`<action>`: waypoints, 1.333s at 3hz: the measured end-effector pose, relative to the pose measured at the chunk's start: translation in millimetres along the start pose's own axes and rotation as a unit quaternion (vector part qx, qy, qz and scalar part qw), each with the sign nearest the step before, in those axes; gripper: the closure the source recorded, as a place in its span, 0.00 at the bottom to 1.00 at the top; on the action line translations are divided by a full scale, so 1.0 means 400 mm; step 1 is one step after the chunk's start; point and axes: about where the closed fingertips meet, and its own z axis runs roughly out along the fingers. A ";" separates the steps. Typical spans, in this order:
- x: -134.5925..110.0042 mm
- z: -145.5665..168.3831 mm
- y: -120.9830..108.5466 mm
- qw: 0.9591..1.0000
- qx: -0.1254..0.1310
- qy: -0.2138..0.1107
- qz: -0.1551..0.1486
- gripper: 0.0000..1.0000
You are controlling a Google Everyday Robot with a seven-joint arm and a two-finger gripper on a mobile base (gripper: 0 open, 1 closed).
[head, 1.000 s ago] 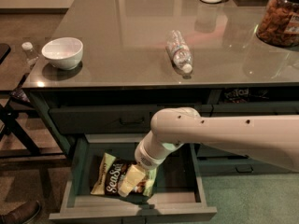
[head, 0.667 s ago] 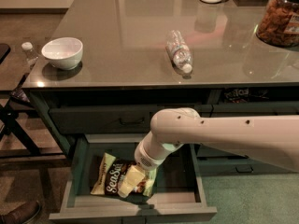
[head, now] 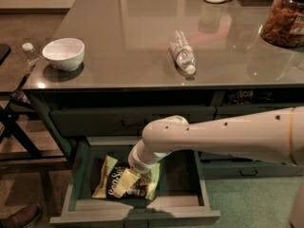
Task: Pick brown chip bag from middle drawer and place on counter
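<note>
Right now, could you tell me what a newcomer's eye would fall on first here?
The pale arm reaching in from the right draws the eye first, its gripper down in the open middle drawer, over the brown chip bag. Next comes the glossy counter above, with a clear bottle lying mid-top and a white bowl near its left edge.

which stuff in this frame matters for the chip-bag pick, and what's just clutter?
In the job:
brown chip bag, lying in the open middle drawer
counter, the drop spot
gripper, down in the drawer at the bag

Just lying about, all on the counter:
white bowl
clear plastic bottle, on its side
snack jar
</note>
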 end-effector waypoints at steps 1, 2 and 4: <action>0.035 0.089 -0.031 1.000 -0.008 -0.001 0.017 0.00; 0.039 0.098 -0.028 1.000 -0.011 0.000 0.017 0.00; 0.069 0.221 -0.040 1.000 -0.020 0.010 0.018 0.00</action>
